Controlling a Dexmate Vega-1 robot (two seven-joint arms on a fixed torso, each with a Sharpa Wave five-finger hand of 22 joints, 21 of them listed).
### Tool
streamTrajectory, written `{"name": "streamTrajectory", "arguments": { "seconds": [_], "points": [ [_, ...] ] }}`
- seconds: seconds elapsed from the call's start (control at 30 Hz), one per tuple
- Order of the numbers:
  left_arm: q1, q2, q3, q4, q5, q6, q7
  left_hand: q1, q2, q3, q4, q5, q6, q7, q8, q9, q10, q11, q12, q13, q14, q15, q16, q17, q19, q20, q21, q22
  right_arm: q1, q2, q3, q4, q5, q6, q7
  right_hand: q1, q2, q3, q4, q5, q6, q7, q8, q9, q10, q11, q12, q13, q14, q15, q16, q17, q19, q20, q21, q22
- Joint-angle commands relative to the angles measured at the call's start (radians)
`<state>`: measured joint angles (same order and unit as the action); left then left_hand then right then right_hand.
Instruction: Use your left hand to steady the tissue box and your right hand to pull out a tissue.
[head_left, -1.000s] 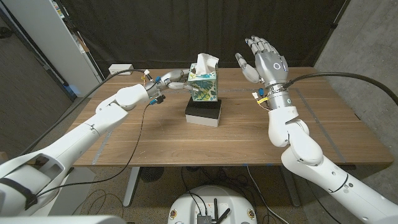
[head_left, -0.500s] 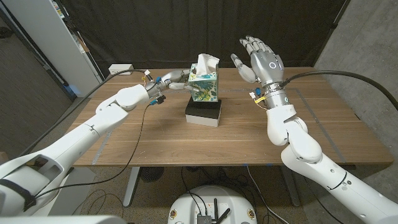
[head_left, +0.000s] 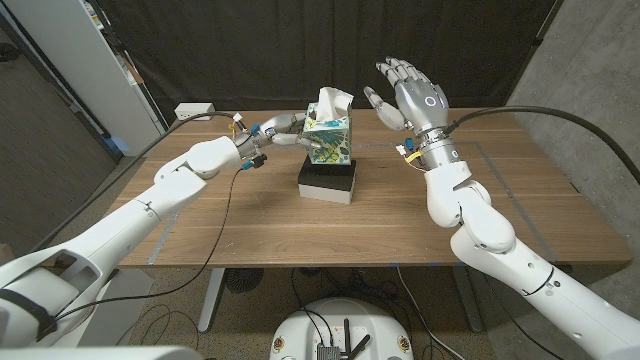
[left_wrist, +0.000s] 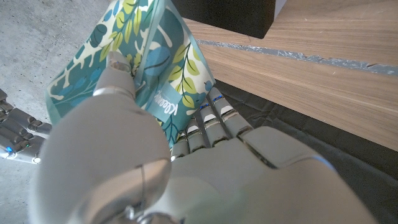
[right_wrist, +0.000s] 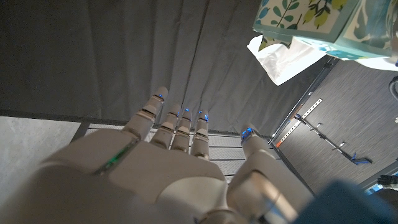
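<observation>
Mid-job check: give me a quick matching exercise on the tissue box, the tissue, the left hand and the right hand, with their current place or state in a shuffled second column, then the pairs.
Things:
1. tissue box
2. tissue
3. left hand
4. right hand

States:
A. raised in the air beside the box, fingers spread, holding nothing
B. sticking up out of the box top
C. pressed against the side of the box
D. held above a black and white block on the table

Pairs: 1-D, 2-B, 3-C, 4-A

Even soft light (wrist foregrounds blurry)
</observation>
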<state>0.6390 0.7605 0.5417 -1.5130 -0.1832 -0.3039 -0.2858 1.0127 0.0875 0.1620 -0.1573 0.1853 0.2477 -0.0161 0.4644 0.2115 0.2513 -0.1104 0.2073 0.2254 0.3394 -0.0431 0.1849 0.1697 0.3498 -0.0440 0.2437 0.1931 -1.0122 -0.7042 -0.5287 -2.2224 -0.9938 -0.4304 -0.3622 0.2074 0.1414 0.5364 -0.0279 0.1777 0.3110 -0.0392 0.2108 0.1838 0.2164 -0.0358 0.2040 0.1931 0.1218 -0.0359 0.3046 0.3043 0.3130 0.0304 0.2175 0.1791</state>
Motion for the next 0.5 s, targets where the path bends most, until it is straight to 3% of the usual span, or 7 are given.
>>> {"name": "streamTrajectory", "arguments": {
  "seconds": [0.03,0.5],
  "points": [
    [-0.006,-0.001,0.000,0.007,0.003,0.000,0.000,0.006,0.010,0.008,-0.001,0.004,0.008,0.000,-0.001,0.004,-0.001,-0.003,0.001,0.001,0.004,-0.104,0.000,0.002,-0.006,0.001,-0.003,0.003,0.059,0.010,-0.024,0.035,-0.002,0.046,0.040,0.011,0.032,0.006,-0.007,0.002,0.008,0.004,-0.003,0.005,0.003,-0.006,0.001,0.004,-0.008,-0.049,-0.004,0.002,0.005,-0.003,-0.001,0.005],
    [-0.026,-0.008,0.010,0.023,0.023,0.003,-0.001,0.006,0.010,0.010,-0.001,0.004,0.007,-0.002,-0.003,0.004,-0.004,-0.005,0.000,0.001,0.000,-0.105,-0.001,0.002,-0.007,0.008,-0.004,0.003,0.126,0.022,-0.046,0.083,0.014,0.092,0.063,0.034,0.036,0.018,-0.029,0.007,0.030,-0.003,0.002,0.005,0.003,-0.011,0.001,0.004,-0.014,-0.054,-0.007,0.001,0.001,-0.006,-0.003,0.005]
  ]
}}
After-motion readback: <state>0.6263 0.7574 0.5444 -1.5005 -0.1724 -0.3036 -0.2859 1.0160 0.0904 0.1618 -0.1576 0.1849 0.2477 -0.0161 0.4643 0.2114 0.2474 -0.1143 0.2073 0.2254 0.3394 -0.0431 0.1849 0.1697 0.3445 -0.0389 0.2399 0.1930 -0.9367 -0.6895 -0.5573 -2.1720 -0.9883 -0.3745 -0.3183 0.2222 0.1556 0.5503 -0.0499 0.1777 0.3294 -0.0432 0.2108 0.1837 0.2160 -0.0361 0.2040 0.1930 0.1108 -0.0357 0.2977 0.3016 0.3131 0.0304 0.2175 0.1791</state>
